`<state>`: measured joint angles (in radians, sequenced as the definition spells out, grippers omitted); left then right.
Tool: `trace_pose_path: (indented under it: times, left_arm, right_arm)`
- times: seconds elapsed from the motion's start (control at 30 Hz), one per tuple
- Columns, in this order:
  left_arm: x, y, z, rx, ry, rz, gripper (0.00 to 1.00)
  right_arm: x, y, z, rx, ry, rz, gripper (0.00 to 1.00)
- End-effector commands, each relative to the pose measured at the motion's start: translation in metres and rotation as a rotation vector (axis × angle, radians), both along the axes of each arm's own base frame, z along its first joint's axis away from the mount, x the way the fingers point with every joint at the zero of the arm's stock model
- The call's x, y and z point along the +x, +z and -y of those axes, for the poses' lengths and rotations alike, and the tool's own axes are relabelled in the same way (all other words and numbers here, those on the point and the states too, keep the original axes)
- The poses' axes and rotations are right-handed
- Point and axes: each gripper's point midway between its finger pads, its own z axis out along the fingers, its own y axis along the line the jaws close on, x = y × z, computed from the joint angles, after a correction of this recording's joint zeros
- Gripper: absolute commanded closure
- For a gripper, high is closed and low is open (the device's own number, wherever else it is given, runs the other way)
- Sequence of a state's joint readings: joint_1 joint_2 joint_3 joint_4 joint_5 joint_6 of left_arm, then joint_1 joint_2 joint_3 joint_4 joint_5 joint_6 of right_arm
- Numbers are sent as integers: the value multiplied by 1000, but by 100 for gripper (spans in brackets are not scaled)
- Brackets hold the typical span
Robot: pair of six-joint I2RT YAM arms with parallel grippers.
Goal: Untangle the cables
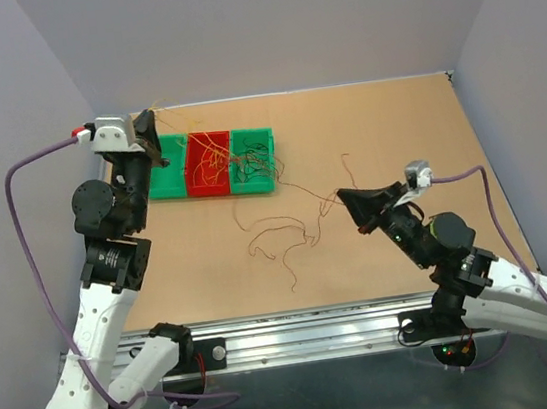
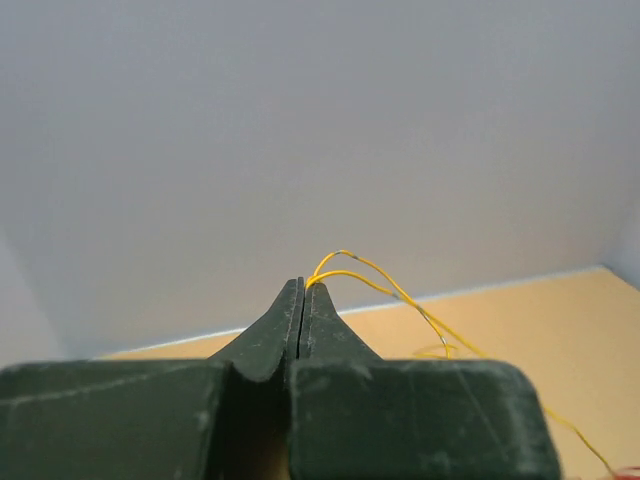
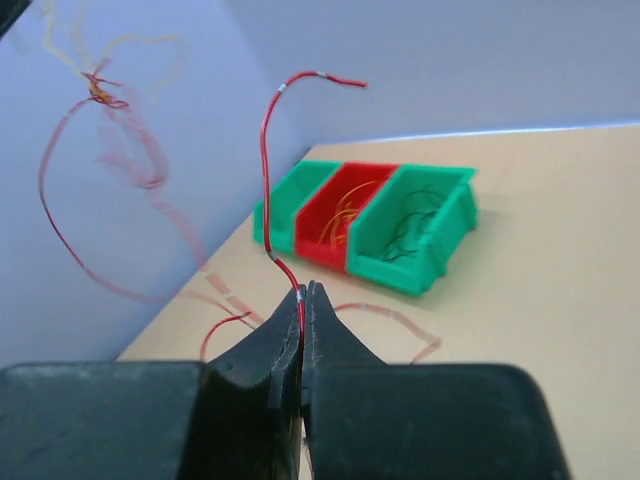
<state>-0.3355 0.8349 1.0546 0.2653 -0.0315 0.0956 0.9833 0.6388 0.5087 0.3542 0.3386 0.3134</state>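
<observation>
My left gripper (image 1: pixel 149 130) is raised at the far left, beside the bins, and is shut on a thin orange-yellow cable (image 2: pixel 392 287) that loops out of its tips (image 2: pixel 303 286) and runs down to the right. My right gripper (image 1: pixel 343 199) is over the middle right of the table, shut on a red cable (image 3: pixel 267 150) that rises from its tips (image 3: pixel 308 290). Blurred red strands with a small tangle (image 3: pixel 100 90) hang at the upper left of the right wrist view. Loose red-brown cables (image 1: pixel 278 236) lie on the table between the arms. A strand (image 1: pixel 297 189) runs from the hanging tangle toward my right gripper.
Three joined bins stand at the far left: a green one (image 1: pixel 165 178), a red one (image 1: pixel 210 167) with orange-yellow and red cables, and a green one (image 1: pixel 254 160) with dark cables. They also show in the right wrist view (image 3: pixel 430 225). Grey walls enclose the table.
</observation>
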Motion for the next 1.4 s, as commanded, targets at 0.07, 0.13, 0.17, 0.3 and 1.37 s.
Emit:
trace_pose_path:
  times: [0.07,0.13,0.17,0.3,1.37]
  left_arm:
    - [-10,51,-61,-137,246,155,100]
    - [-5,46,-63,-133,252,144,100]
    - [-3,45,-62,-130,248,142,100]
    - [5,41,-71,-131,293,127,100]
    - [-139,2,121,302,-987,277,100]
  right_arm:
    - [23,-24,96,160,-457,-127,99]
    - [20,-23,107,192,-488,-131,100]
    - [20,-24,115,209,-517,-136,100]
    - [16,-31,148,273,-646,-179,99]
    - [-44,-20,-62,-173,402,113,0]
